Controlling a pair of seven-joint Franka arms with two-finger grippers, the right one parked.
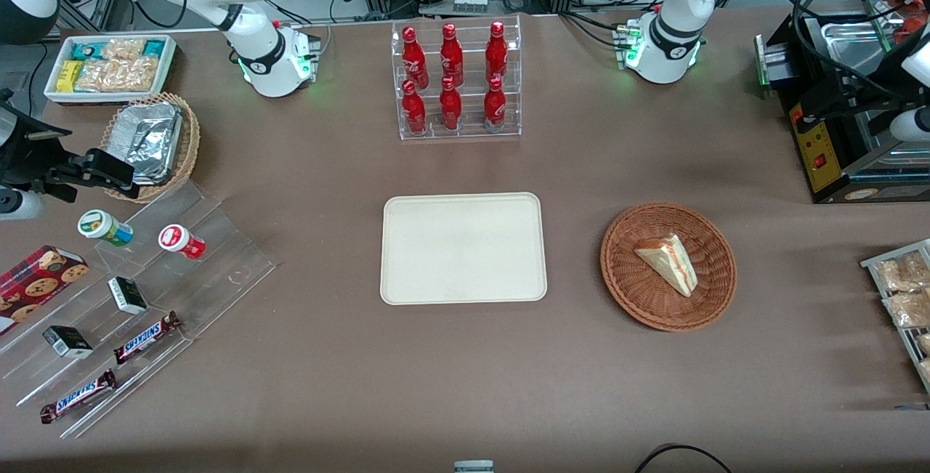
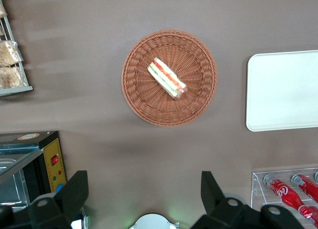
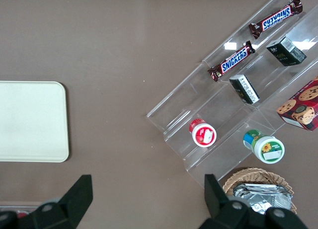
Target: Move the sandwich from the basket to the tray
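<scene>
Gripper (image 2: 144, 199) only partly in frame in the left wrist view: two dark fingers (image 2: 74, 191) set wide apart, released, nothing between them, high above the table with the basket (image 2: 169, 78) below. Sandwich (image 1: 668, 262) lies inside the basket, roughly mid-floor, on its side; red and green filling edge shows in the wrist view. Tray (image 1: 463, 248) flat on the brown tablecloth, beside the basket toward the parked arm's end, well apart from it, nothing on it. Clear rack of red bottles (image 1: 455, 81) stands farther from the front camera than the tray. Black appliance (image 1: 835, 131) farther from the front camera than the basket, cut off at the frame edge.
</scene>
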